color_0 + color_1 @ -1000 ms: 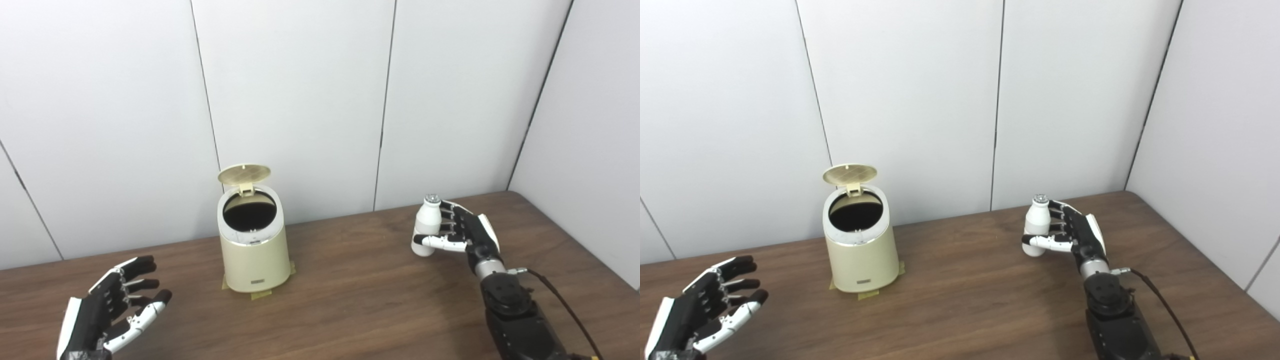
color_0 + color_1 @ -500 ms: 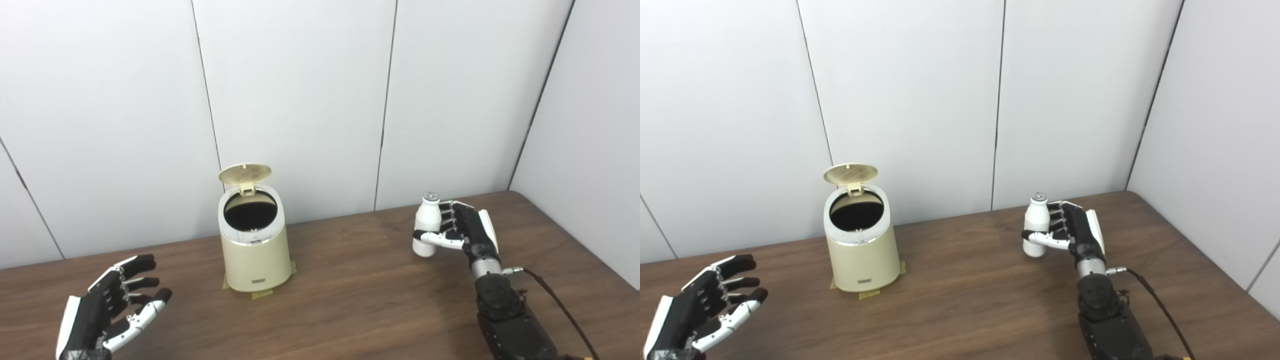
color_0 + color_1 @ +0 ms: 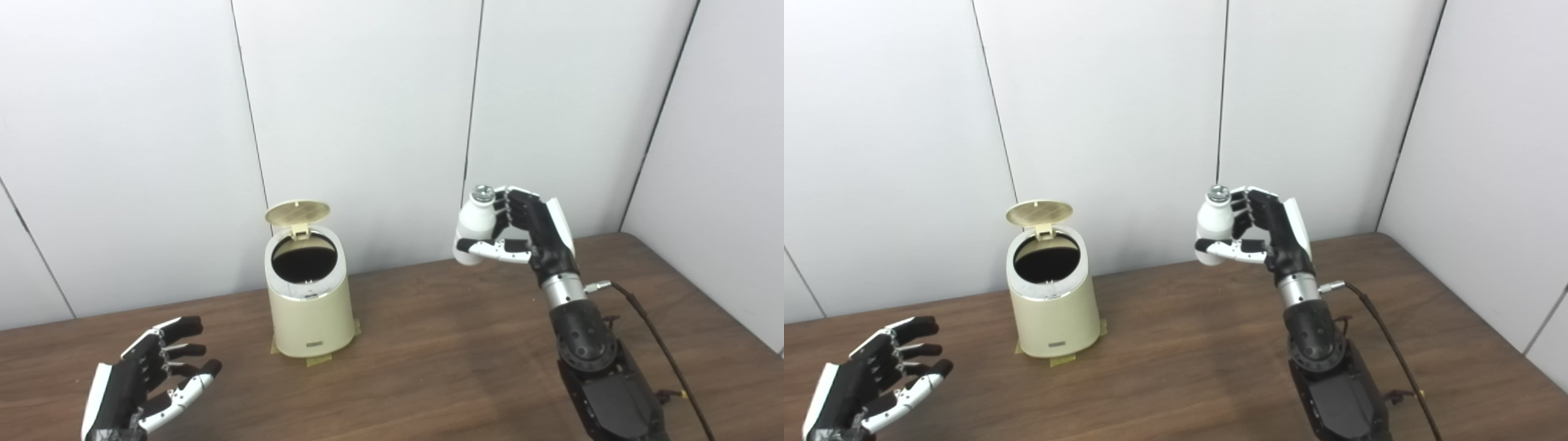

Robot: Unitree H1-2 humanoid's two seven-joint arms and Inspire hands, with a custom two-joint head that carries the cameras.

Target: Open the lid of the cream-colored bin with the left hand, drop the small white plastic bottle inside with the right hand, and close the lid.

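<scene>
Cream-colored bin [image 3: 310, 309] stands on the dark wood-grain table [image 3: 429, 361], a smooth rounded cylinder with a shiny band below its white top ring and tape tabs under its base. Its round lid [image 3: 297, 212], ribbed on the underside, is tipped up at the back hinge, showing a dark opening. Well right of it, the right hand [image 3: 520, 229], black with white plates, grasps the small white plastic bottle [image 3: 473, 231] in the air, upright, metallic cap on top. Near the front-left edge, the left hand [image 3: 150, 383] hangs empty, fingers spread.
</scene>
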